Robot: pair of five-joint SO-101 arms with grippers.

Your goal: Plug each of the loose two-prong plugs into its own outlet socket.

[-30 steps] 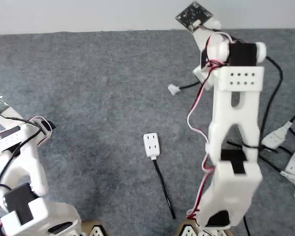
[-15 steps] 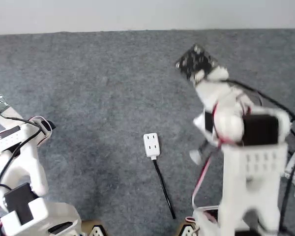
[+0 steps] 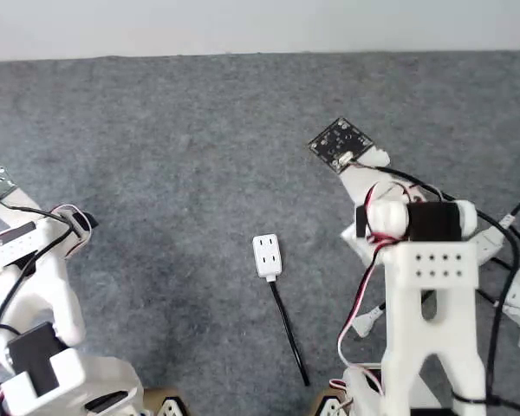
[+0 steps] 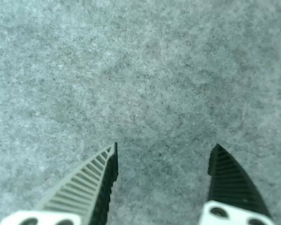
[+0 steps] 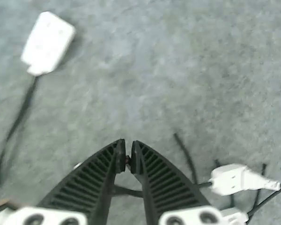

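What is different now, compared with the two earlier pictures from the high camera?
The right arm folded back from the far side toward its own base, so its wrist now sits nearer the outlet socket. The right gripper is shut; no grasp or release is seen. The left arm, the outlet socket and its black cord stayed in place.

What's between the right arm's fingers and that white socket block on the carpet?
Nothing but bare grey carpet. The right wrist view shows that open stretch between the right gripper and the socket block.
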